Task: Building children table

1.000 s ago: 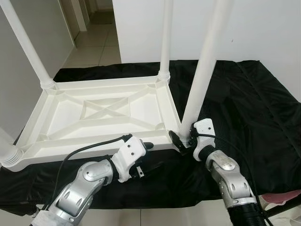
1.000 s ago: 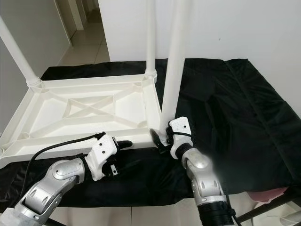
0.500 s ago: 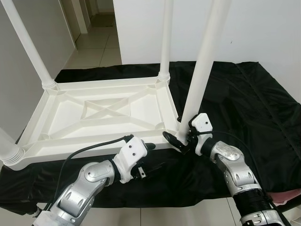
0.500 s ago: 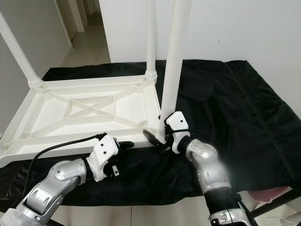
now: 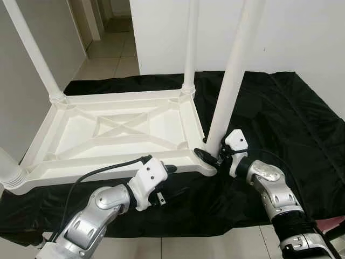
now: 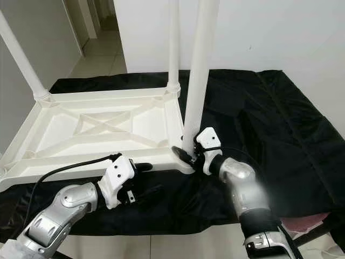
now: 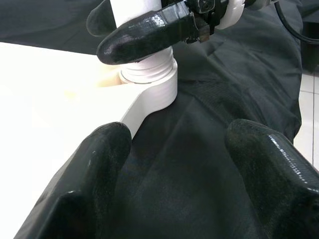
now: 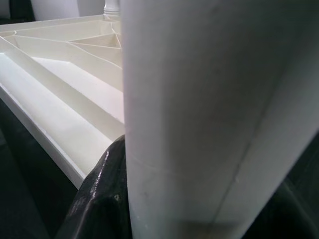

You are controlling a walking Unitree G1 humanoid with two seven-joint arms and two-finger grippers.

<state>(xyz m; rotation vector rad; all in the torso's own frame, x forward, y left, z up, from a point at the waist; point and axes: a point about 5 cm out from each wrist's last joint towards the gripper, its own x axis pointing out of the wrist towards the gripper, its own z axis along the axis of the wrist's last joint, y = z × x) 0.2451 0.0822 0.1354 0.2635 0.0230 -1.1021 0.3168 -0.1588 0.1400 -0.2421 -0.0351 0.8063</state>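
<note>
Black cloth [image 5: 280,124], thin and wrinkled, draped over a raised surface beside pale floor tiles [image 5: 110,51]. Inverted white plastic tabletop [image 5: 118,132], rectangular, its underside moulded with a raised rim and crossed stiffening ribs, resting on the cloth. Smooth cylindrical white legs stand upright from its corner sockets; the near-corner leg [image 5: 233,81] rises from a ringed collar [image 7: 149,74]. Right gripper [image 5: 213,156] is clamped around the base of the near-corner leg just above the collar, one glossy black finger [image 8: 102,194] pressed against the tube. Left gripper [image 7: 177,167], fingers spread wide and holding nothing, hovers low over the cloth just beside the tabletop's near edge
</note>
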